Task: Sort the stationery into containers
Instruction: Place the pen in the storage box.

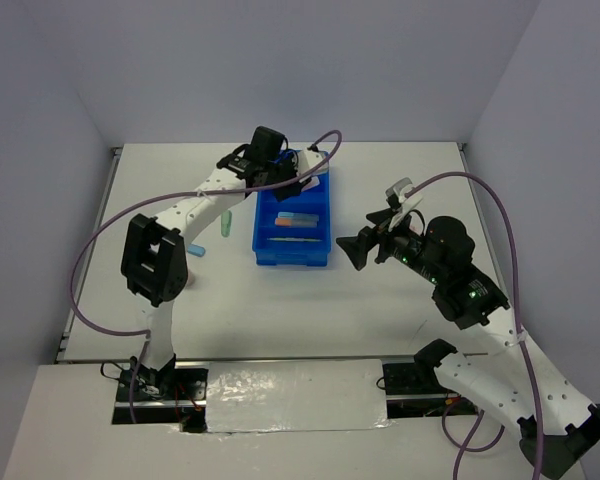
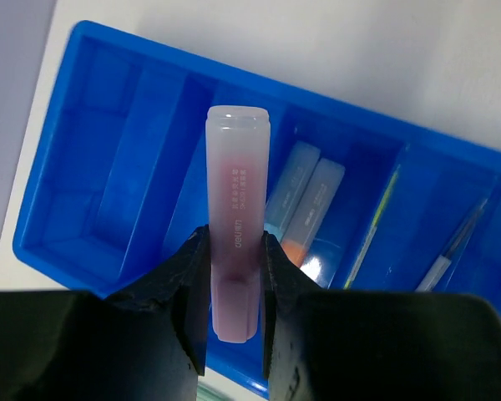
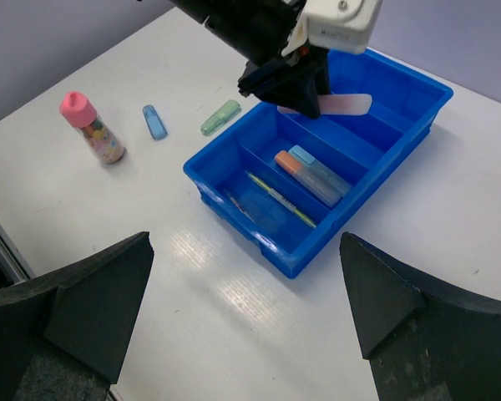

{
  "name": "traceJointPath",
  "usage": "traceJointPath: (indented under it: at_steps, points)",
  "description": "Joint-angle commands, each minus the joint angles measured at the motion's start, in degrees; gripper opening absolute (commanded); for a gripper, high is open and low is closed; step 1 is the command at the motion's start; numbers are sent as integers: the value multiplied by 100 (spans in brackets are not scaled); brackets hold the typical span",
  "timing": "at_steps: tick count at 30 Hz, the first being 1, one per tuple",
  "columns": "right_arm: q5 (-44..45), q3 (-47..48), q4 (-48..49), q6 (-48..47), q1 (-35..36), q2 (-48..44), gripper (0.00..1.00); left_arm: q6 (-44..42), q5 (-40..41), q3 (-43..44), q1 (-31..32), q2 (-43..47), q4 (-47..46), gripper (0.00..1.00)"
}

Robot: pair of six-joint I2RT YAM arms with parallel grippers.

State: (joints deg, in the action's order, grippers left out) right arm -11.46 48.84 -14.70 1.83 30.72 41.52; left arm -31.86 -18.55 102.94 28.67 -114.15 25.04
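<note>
Top camera looked down from behind arms; left wrist close above blue tray (image 2: 108, 167); right wrist saw it obliquely, farther.

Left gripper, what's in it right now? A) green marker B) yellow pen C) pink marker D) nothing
C: the left gripper is clamped on the pink marker above the blue tray, while the green marker lies out on the table.
</note>
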Motion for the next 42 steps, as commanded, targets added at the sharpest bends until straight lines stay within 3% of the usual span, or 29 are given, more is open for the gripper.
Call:
traceJointPath:
  at_steps: [1,9,11,16,23,24,25,26,32,36,38,41,42]
  points:
    - [-101,135,-15,-42,-5,-30,100,-918,-351,227,95,-2,282,2]
    - [-75,126,29,-59,-5,102,100,-1103,-642,-45,87,-204,450,4]
    - [-101,126,20,-59,-5,111,100,-1086,-537,-124,60,-257,362,16]
    - [-119,126,20,-68,-5,102,100,-946,-685,-89,-63,-363,274,30]
    - [-128,143,11,-68,-5,128,100,-717,-853,42,-168,-345,195,39]
    - [-137,143,2,-68,-5,137,100,-691,-835,42,-168,-328,177,56]
    - [-137,152,20,-68,-5,155,100,-647,-835,42,-177,-310,142,87]
    - [-128,152,28,-77,-5,172,100,-612,-852,25,-203,-258,107,99]
    - [329,21,204,116,-5,199,100,-489,-941,-28,-239,41,-60,99]
    - [1249,-234,476,642,-75,330,100,159,-529,-124,-239,454,-586,99]
    - [2400,-270,346,1359,-275,636,100,669,313,-300,-247,963,-1347,99]
    - [2307,-59,82,1671,-759,1287,100,2083,1780,-450,-370,1780,-1668,99]
    - [2315,-50,99,1750,-1126,1489,100,3279,2393,-467,-431,1973,-1547,99]
